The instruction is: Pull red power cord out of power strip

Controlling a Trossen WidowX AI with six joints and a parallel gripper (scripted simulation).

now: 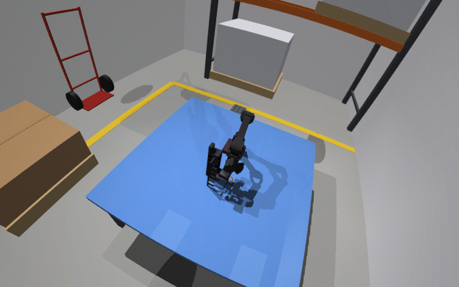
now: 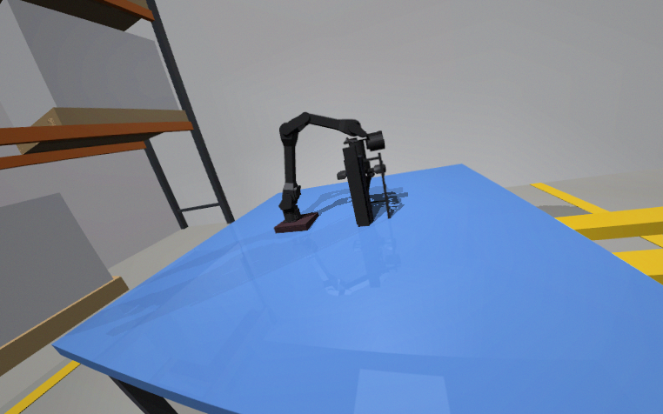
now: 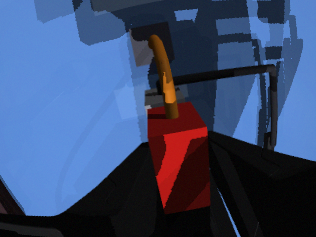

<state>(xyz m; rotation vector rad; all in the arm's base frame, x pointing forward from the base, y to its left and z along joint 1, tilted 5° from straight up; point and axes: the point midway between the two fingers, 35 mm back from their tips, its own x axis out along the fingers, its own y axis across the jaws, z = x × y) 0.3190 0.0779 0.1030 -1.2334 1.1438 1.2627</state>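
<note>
Wrist view: my claw (image 3: pixel 182 179) is clamped on the red plug (image 3: pixel 179 162), its dark fingers pressing both sides of the block. An orange cord (image 3: pixel 165 76) curves up from the plug's far end toward a grey fitting. Exterior view: the arm (image 2: pixel 292 154) arches over from its base on the blue tabletop (image 2: pixel 426 288) to the upright black strip (image 2: pixel 359 185), where the claw sits against its upper part. I cannot tell whether the plug is seated or free.
</note>
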